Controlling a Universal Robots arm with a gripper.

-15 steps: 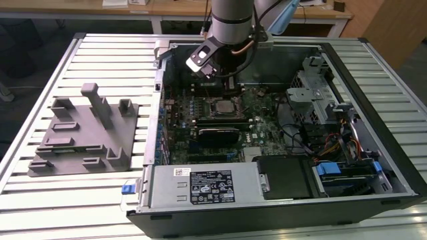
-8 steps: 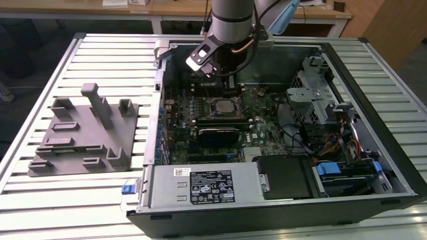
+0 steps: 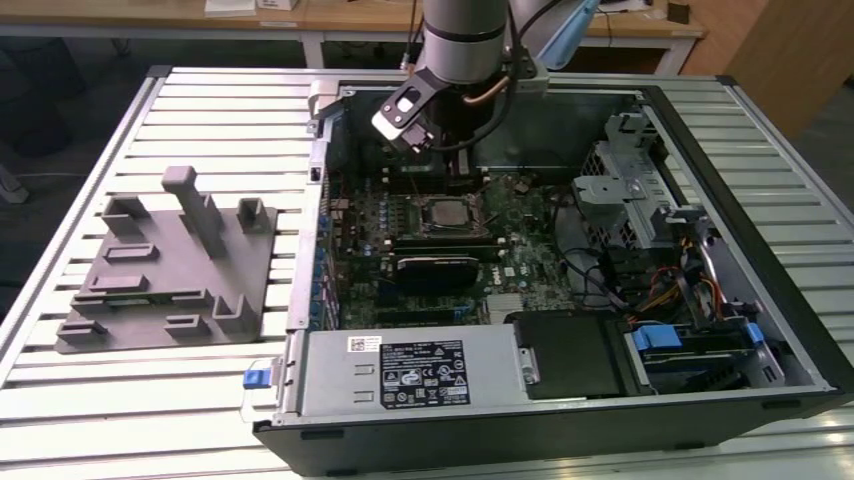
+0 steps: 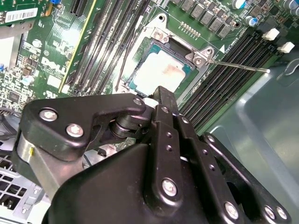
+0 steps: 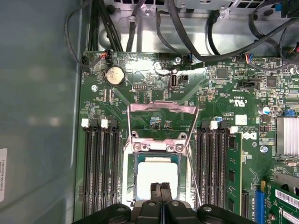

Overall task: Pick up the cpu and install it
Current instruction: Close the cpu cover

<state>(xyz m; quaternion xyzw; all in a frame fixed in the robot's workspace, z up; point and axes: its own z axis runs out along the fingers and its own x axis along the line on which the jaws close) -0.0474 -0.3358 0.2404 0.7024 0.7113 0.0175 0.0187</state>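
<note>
Open computer case on a slatted counter, grey tray beside it on the exterior view's left. Inside, cpu already lying flat in the motherboard socket. Hand just above the chip, pinched narrow, gripping nothing. Pick-up and placing apparently done. Left undone: metal load plate standing open, locking lever unlatched.

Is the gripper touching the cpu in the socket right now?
Cannot tell. In both wrist views the gripper overlaps the cpu lying in the socket, yet neither shows contact or a gap.
</note>
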